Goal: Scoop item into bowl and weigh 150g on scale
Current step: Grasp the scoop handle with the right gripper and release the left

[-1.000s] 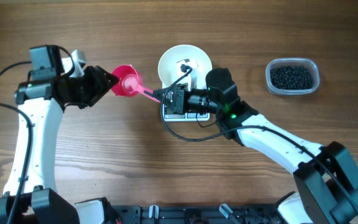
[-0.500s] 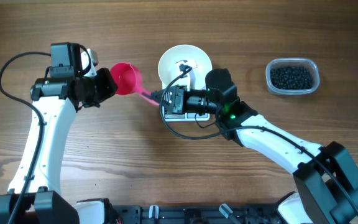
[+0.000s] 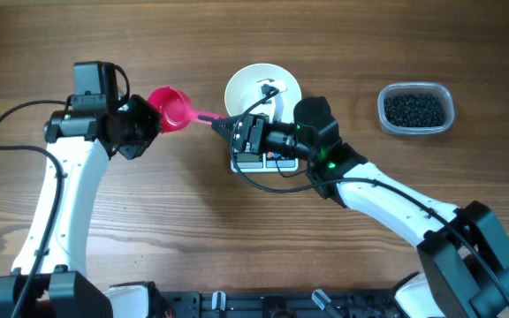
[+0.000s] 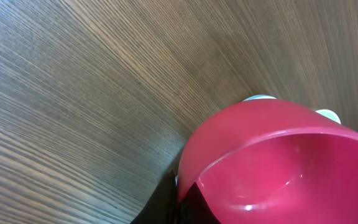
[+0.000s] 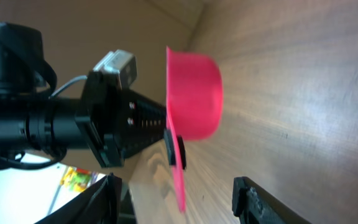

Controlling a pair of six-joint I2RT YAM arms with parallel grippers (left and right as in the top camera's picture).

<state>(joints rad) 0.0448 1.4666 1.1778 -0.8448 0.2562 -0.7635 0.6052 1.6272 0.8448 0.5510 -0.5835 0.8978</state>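
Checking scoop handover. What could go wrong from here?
Left gripper pinches the pink scoop by its cup rim only; it may slip.
Its handle lies between the open fingers of the right gripper; retreating could snag it.
Bean tub sits right of the white bowl, clear of the right arm: little collision risk.

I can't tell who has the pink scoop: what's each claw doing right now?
Left gripper: closed, holding the pink scoop by its cup.
Right gripper: open, fingers apart around the scoop's handle, not gripping it.
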